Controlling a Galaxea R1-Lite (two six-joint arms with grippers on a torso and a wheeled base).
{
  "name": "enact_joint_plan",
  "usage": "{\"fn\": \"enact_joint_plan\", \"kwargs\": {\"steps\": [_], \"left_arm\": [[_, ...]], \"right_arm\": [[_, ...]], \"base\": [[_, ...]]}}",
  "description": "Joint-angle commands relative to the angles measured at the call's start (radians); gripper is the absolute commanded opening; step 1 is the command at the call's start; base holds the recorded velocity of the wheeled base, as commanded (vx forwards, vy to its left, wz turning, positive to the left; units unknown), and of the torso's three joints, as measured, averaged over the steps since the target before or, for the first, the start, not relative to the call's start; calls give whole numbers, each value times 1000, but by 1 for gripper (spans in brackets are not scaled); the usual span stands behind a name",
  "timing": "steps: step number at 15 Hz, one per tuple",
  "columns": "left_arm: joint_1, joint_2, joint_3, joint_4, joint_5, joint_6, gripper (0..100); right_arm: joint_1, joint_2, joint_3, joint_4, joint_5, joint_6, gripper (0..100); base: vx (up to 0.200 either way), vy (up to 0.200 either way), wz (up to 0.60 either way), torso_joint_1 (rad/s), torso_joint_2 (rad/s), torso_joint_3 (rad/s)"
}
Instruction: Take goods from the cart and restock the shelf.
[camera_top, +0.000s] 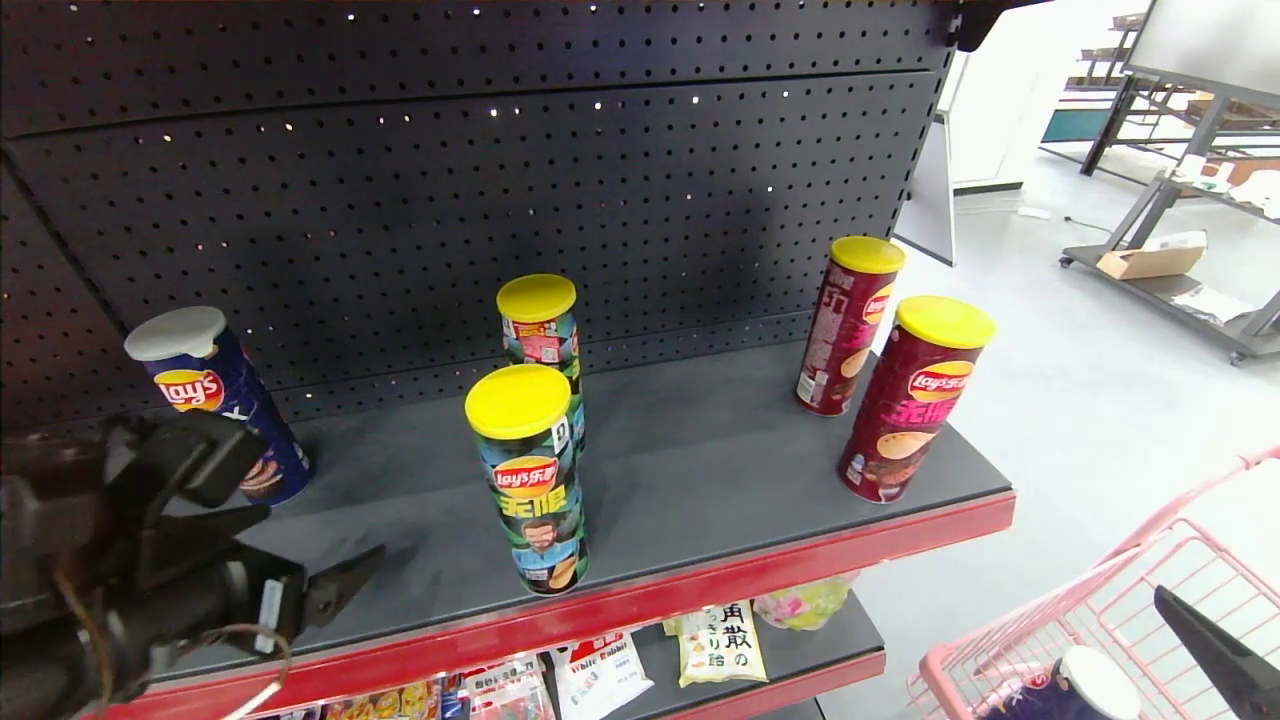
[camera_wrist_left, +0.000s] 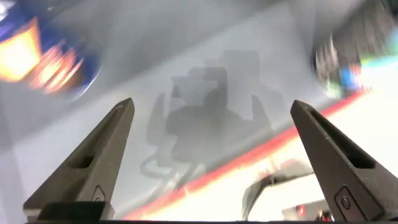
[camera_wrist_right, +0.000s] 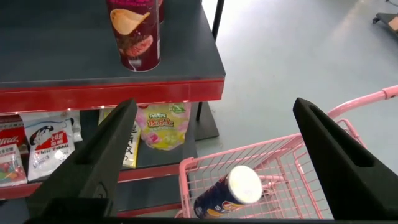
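One navy can (camera_wrist_right: 227, 193) lies in the pink cart (camera_top: 940, 660) beneath the right hand (camera_wrist_right: 214, 102) (open, empty). The left hand (camera_wrist_left: 211, 104), also open, hovers at the shelf (camera_top: 700, 470), where five shelved cans (camera_top: 530, 480) stand: nearly finished, I judge.

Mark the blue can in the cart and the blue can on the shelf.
blue can in the cart (camera_wrist_right: 244, 185), right wrist view, on its white lid.
blue can on the shelf (camera_top: 235, 400), head view, on its side wall.

A cardboard box (camera_top: 1150, 258) sits on a low metal rack (camera_top: 1160, 290) across the grey floor (camera_top: 1080, 400).
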Motion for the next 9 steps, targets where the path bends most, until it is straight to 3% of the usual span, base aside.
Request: {"fn": "enact_joint_plan", "kwargs": {"steps": [1, 3, 4, 6, 7, 9], "left_arm": [[27, -585, -107, 521, 28, -7, 100], [27, -723, -102, 553, 42, -65, 100], [28, -798, -90, 564, 68, -78, 100], [54, -861, -89, 634, 149, -78, 100], [119, -898, -112, 765, 204, -79, 100], [165, -955, -115, 795, 183, -90, 100]], "right_arm": [[-2, 2, 7, 0, 4, -1, 100], [-1, -3, 26, 0, 1, -3, 100], [-1, -26, 46, -2, -2, -15, 100], [-1, -78, 53, 24, -4, -30, 100], [-1, -153, 43, 115, -4, -36, 100], [1, -247, 30, 220, -1, -61, 100]], "base": [[0, 0, 0, 0, 0, 0], [0, 0, 0, 0, 0, 0], [0, 0, 0, 0, 0, 0], [0, 0, 0, 0, 0, 0], [0, 0, 0, 0, 0, 0], [0, 0, 0, 0, 0, 0]]}}
